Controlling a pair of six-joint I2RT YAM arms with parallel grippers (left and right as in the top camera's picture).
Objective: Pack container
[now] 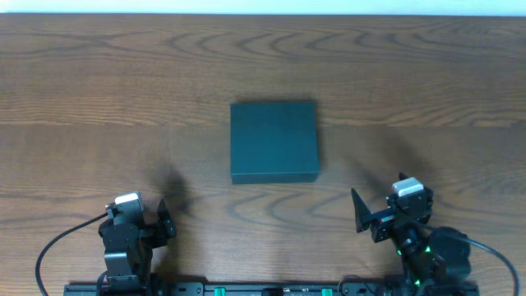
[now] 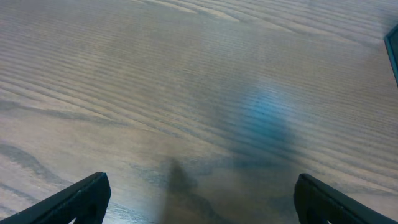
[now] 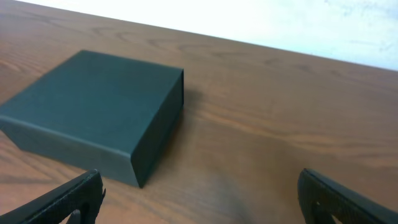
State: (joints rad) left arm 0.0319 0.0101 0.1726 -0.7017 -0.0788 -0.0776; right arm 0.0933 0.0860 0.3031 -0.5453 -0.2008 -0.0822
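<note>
The container (image 1: 274, 141) is a dark teal square box with its lid shut, lying in the middle of the wooden table. In the right wrist view the container (image 3: 93, 118) fills the left side, and a sliver of the container's edge (image 2: 393, 53) shows at the right border of the left wrist view. My left gripper (image 1: 164, 220) is open and empty at the front left, with bare wood between its fingertips (image 2: 199, 199). My right gripper (image 1: 366, 220) is open and empty at the front right, with its fingertips (image 3: 199, 196) apart and short of the box's near corner. No snack packets are in view.
The wooden table (image 1: 99, 99) spans the whole overhead view. A white strip (image 1: 263, 6) runs along its far edge. The arm bases and a black rail (image 1: 263, 288) sit at the front edge.
</note>
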